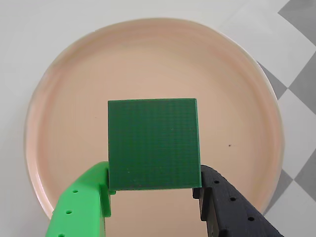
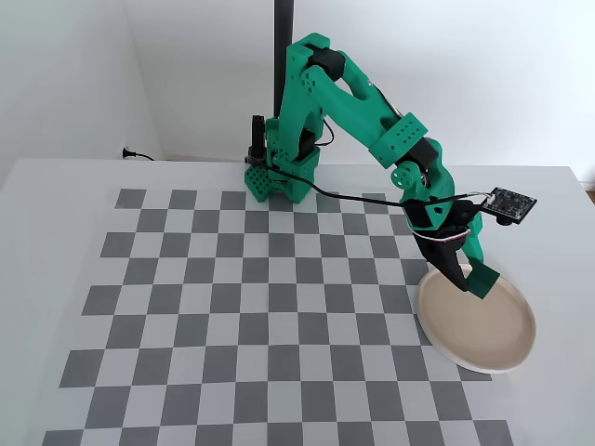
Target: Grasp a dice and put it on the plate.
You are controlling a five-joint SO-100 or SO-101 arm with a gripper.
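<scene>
The small dark green plain cube, the dice (image 1: pixel 153 143), is held level above the plate's middle in the wrist view. The large round shallow beige-pink plate (image 2: pixel 502 348) with a paler rim lies flat at the checkerboard's right edge in the fixed view.

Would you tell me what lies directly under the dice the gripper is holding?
In the wrist view, the dice, held in the gripper, hangs over the bare plate. The visible plate surface holds nothing else; the patch right under the dice is hidden by the cube.
</scene>
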